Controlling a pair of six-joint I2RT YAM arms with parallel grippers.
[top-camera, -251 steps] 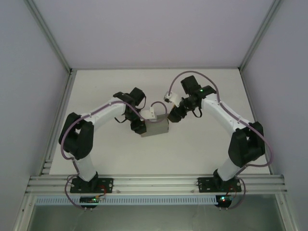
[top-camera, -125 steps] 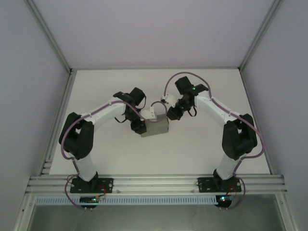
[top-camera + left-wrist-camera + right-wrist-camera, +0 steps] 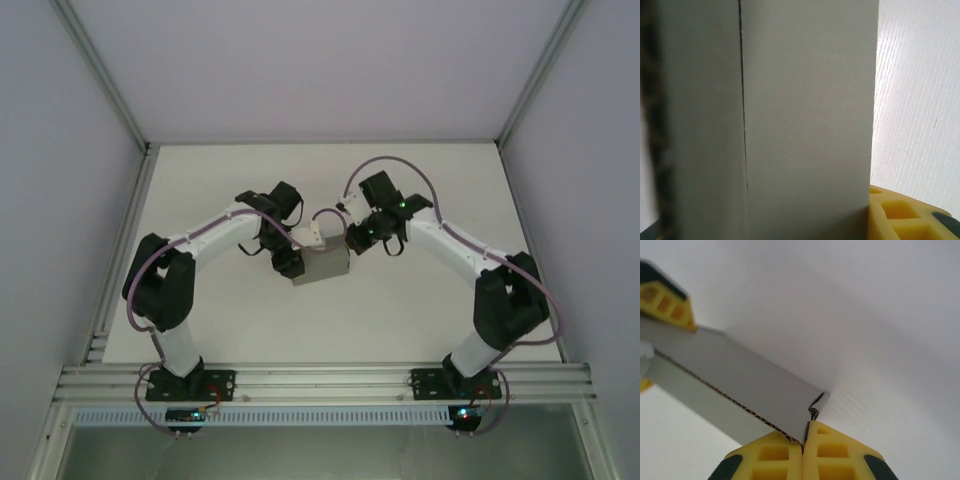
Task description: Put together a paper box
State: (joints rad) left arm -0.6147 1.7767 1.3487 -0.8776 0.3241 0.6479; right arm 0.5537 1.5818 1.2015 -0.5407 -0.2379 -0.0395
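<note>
From above, the paper box (image 3: 322, 266) is sitting in the middle of the white table (image 3: 420, 310), between the two arms. The left gripper (image 3: 288, 262) is reaching the box's left end. The right gripper (image 3: 352, 240) is touching the box's far right corner.

In the left wrist view, the grey box (image 3: 805, 120) is standing very close, with a thin dark line running down it. One yellow finger (image 3: 900, 215) is pressing against the box's right side at the bottom, and a dark blurry shape is lying along its left side. The left gripper is squeezing the box between its fingers.

In the right wrist view, the right gripper (image 3: 804, 440) is pressing its two yellow fingers tight together. They are pinching the corner of a grey box wall (image 3: 740, 375), and that corner is crumpling a little. The wavy brown inside of the card is showing along its edge. At the far end, a yellow finger (image 3: 662, 302) of the left gripper is touching the box.
</note>
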